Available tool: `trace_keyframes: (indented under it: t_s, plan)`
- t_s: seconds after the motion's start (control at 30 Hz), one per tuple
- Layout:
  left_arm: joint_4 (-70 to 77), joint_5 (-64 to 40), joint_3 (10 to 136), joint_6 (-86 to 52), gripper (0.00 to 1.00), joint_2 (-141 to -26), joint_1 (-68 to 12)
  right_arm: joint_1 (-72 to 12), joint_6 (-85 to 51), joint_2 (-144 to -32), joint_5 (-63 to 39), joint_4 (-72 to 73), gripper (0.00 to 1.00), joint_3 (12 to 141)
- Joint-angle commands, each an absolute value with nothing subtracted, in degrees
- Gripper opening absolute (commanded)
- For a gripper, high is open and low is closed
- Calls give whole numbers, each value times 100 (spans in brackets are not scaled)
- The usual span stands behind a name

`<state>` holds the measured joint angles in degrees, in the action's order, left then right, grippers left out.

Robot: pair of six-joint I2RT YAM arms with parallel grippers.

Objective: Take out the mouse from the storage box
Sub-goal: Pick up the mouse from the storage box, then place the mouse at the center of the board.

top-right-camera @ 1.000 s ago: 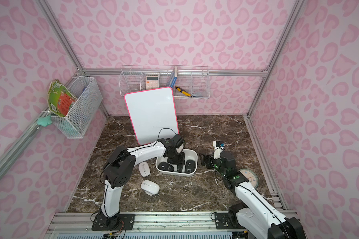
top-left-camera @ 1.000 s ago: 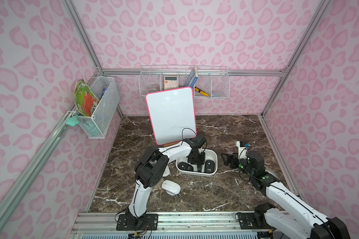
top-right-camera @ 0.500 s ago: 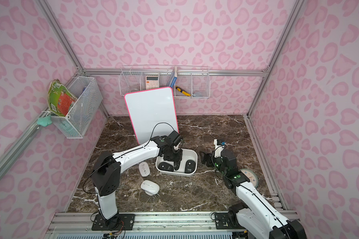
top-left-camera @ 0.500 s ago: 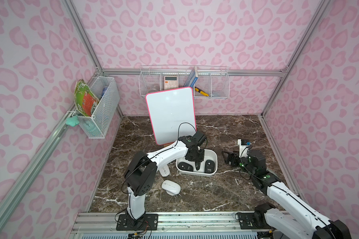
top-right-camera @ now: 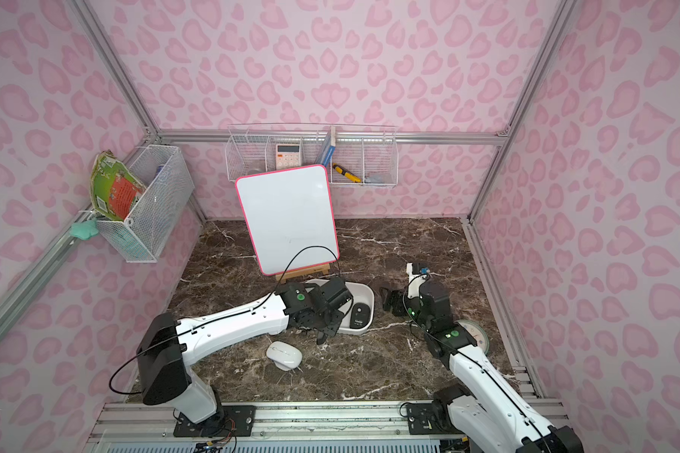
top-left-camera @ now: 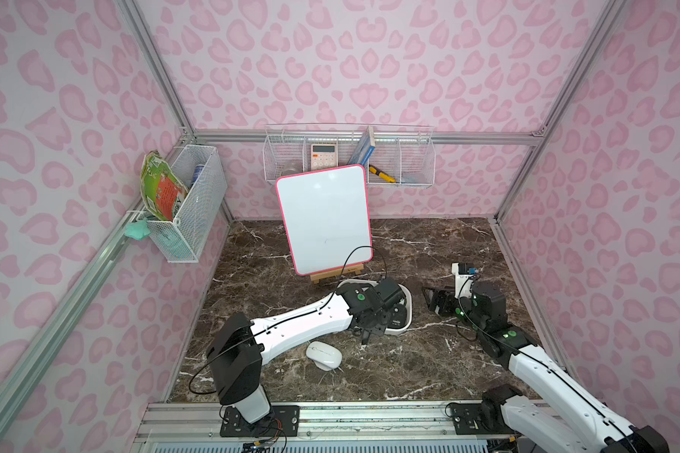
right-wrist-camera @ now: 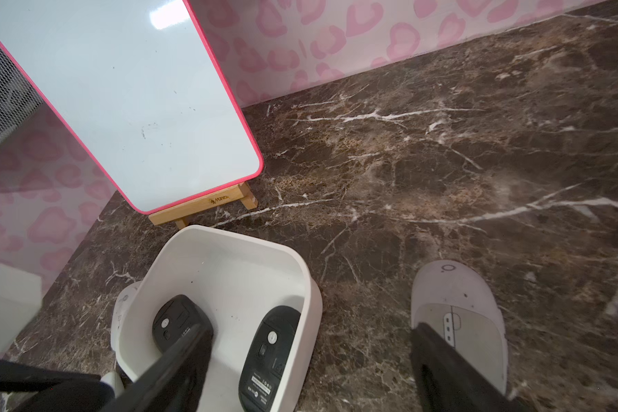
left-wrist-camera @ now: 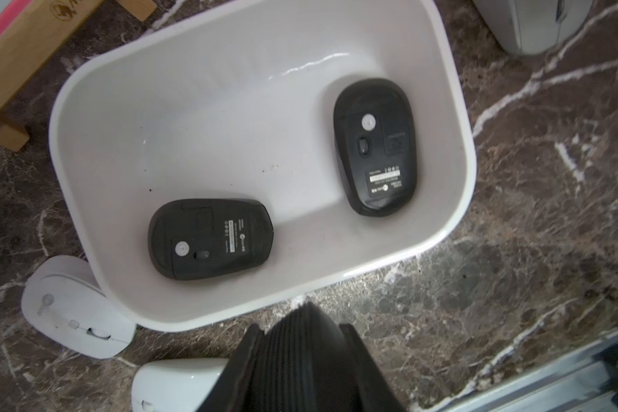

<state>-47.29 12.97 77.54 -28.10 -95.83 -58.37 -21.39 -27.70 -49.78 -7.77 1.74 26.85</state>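
Black, oval, plastic: two computer mice [left-wrist-camera: 210, 238] lie belly-up in the shallow white plastic storage box [left-wrist-camera: 461, 199], one along a long wall, one across an end. Three white mice [top-left-camera: 324, 355] sit outside it on the marble counter [top-left-camera: 409, 361]; left hand [left-wrist-camera: 302, 317] pinched shut, empty; right hand [right-wrist-camera: 310, 331] spread wide.

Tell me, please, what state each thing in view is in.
box: upright, open-topped.
black mice: both in the box, underside up.
left gripper: shut, empty, outside the box.
right gripper: open, empty.
whiteboard: leaning on its easel, no writing.
white mouse: on the table, outside the box.
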Motion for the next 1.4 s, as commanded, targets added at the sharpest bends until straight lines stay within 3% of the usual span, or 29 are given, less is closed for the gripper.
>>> trace_keyframes:
  t_s: [0.0, 0.23, 0.47, 0.6, 0.77, 1.07, 1.37]
  plan:
    - [-5263, 1954, 7815, -2575, 22, -9759, -6002, -2144, -3094, -4724, -782, 234, 90, 2457]
    - [-5264, 2594, 7446, -2617, 21, -9858, -6397, -2211, -2728, -4953, -827, -355, 90, 2998]
    - [-5282, 3157, 7301, -2715, 21, -10372, -6589, -2229, -3213, -4669, -796, 35, 90, 2768]
    - [-4856, 2969, 7221, -2630, 22, -10645, -6607, -2309, -2730, -5029, -845, -582, 89, 3456]
    - [-4904, 3168, 7271, -2616, 23, -11056, -6658, -2353, -2818, -4983, -703, -585, 89, 3397]
    - [-4558, 2867, 7115, -2666, 62, -11004, -6781, -2386, -2969, -4979, -586, -636, 89, 3460]
    - [-4315, 2679, 6803, -2913, 82, -10169, -6821, -3013, -3048, -5591, 40, -895, 90, 3744]
